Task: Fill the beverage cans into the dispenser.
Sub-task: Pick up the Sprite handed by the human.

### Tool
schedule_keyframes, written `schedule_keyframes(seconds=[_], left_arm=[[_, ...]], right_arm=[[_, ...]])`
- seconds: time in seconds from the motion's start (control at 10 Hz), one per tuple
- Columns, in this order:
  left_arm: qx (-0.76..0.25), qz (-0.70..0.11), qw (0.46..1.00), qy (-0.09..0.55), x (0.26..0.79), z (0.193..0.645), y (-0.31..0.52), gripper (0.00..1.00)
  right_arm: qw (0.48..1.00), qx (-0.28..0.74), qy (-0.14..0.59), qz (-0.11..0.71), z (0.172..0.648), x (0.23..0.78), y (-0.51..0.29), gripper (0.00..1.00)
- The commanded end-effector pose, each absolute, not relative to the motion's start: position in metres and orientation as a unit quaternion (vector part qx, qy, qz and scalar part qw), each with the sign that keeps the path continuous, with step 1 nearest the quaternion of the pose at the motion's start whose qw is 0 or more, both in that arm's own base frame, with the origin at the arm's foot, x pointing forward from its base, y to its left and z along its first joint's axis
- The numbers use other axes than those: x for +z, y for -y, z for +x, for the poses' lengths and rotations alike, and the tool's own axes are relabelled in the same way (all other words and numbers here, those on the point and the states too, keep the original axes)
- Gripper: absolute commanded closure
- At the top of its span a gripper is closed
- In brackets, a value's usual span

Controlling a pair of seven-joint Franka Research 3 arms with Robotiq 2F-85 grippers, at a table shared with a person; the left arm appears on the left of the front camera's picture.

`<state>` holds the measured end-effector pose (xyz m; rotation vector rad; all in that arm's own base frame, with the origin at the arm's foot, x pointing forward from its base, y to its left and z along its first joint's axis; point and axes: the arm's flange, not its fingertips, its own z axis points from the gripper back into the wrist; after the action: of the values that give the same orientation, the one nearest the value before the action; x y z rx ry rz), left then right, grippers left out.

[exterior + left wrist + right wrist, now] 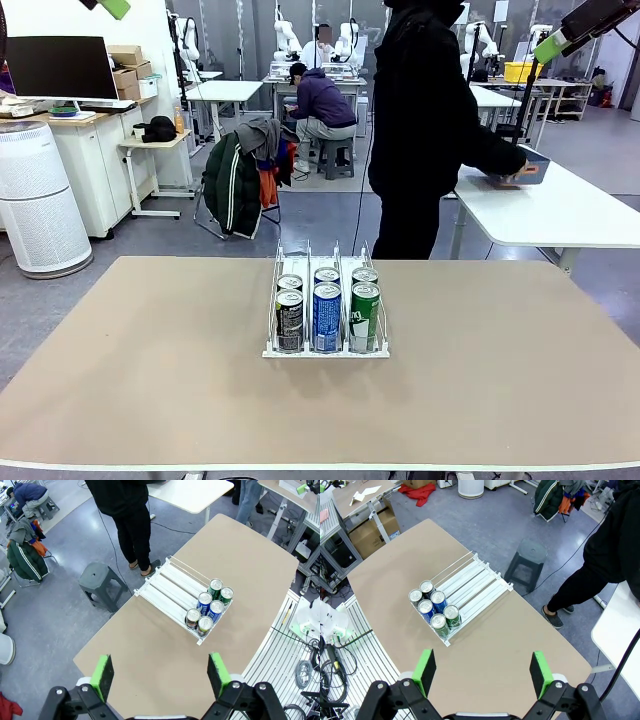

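Note:
The white wire dispenser (325,262) stands in the middle of the tan table, with several beverage cans (327,316) packed at its near end: black, blue and green in the front row and more behind. Both arms hang high above the table. My left gripper (112,7) is at the top left corner and my right gripper (553,44) at the top right. In the left wrist view my left gripper (160,675) is open and empty, far above the dispenser (167,582) and cans (209,607). My right gripper (483,672) is also open and empty above the dispenser (475,580) and cans (434,611).
A person in black (425,120) stands at the table's far edge, turned to a white side table (570,215) with a hand on a blue bin (532,165). A grey stool (102,582) stands beside the table. The tabletop (150,350) around the rack is bare.

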<state>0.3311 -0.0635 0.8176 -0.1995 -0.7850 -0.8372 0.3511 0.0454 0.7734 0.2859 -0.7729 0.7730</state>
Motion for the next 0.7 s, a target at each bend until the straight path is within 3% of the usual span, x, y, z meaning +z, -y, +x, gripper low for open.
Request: schedule_keyframes(seconds=[0.0, 0.6], left_arm=[[-0.393, -0.095, 0.836, 0.37, 0.8175, 0.3318, 0.0632, 0.0], [-0.393, -0.095, 0.836, 0.37, 0.8175, 0.3318, 0.0632, 0.0]], right_arm=[[0.846, 0.362, 0.367, 0.138, 0.3506, 0.7741, -0.0462, 0.0], [0.846, 0.362, 0.367, 0.138, 0.3506, 0.7741, -0.0462, 0.0]])
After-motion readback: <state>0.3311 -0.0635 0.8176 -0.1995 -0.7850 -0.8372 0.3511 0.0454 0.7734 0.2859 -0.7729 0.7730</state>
